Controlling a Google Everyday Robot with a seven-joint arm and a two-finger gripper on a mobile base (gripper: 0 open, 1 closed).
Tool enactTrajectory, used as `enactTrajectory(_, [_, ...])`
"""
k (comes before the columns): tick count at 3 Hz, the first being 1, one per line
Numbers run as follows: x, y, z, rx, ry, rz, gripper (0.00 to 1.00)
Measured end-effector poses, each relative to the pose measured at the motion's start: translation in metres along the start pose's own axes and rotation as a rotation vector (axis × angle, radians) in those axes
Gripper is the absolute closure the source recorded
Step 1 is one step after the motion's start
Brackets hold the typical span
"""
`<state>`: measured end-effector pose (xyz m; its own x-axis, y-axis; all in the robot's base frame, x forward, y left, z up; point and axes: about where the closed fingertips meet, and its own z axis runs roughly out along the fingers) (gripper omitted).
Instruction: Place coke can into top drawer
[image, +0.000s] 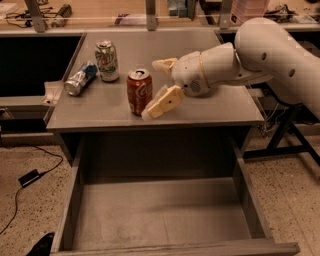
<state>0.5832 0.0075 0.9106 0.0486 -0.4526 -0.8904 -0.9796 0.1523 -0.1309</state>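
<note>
On the tabletop (210, 107), coke can (139, 92) stands beside the spread, seemingly empty end effector (160, 84).

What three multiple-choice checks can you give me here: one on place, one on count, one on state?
1. The top drawer is: A. pulled open B. shut C. taken off
2. Where is the coke can? A. in the drawer B. upright on the tabletop C. on the floor
3. How many cans are on the tabletop? A. two B. four C. three

1 A: its whole bottom shows.
2 B: it stands there, the open gripper close beside it.
3 C: the coke can, a white-green can and a silver-blue can lying down.
</note>
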Motion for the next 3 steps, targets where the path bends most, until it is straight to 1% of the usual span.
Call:
enactTrajectory(1, [-0.019, -0.002, 0.026, -0.043, -0.067, -0.007, 0.03])
enactTrajectory(2, [-0.02, -0.005, 0.044, -0.076, -0.089, -0.001, 0.25])
enactTrajectory(3, [-0.019, -0.005, 0.058, -0.106, -0.095, 0.007, 0.5])
